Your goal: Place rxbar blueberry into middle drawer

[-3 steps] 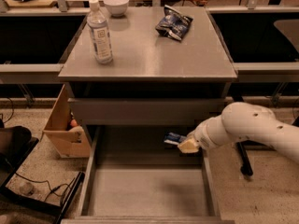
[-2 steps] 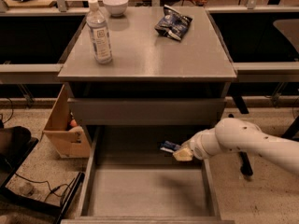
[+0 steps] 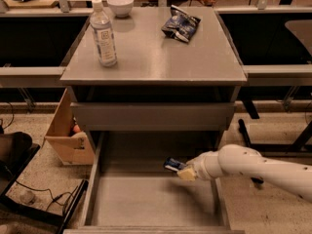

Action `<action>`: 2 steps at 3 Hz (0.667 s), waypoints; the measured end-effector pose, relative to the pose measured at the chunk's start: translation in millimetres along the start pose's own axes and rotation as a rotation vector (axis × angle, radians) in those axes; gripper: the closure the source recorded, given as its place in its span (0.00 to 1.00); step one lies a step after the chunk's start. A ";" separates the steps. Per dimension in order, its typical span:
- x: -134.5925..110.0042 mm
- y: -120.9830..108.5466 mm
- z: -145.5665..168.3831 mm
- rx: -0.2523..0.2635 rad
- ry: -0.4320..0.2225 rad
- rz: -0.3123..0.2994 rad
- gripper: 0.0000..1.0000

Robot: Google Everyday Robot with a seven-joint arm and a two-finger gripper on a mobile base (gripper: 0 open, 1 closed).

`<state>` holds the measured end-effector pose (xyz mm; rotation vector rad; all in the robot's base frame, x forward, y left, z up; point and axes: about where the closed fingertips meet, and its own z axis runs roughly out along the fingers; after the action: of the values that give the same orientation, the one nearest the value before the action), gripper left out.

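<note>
The middle drawer (image 3: 146, 201) is pulled out wide below the cabinet, a grey tray with low side walls. My gripper (image 3: 181, 170) reaches in from the right on a white arm and hangs over the drawer's right half, just above its floor. It is shut on the rxbar blueberry (image 3: 173, 165), a small dark blue bar with a pale label that sticks out to the left of the fingers. The bar is held in the air, not resting on the drawer floor.
On the cabinet top (image 3: 156, 57) stand a water bottle (image 3: 103, 33), a white bowl (image 3: 120, 5) and a blue-and-white snack bag (image 3: 181, 24). A closed drawer front (image 3: 151, 116) sits above the open drawer. A cardboard box (image 3: 68, 133) stands on the floor to the left.
My gripper has moved left and lower with the bar, further over the open drawer. Nothing on the cabinet top has moved.
</note>
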<state>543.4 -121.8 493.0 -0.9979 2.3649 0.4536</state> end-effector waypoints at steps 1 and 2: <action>17.6 4.3 18.1 0.037 -0.018 -0.001 1.00; 29.3 6.9 28.5 0.062 -0.031 0.004 1.00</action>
<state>530.7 -119.5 453.7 -0.9517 2.3390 0.3925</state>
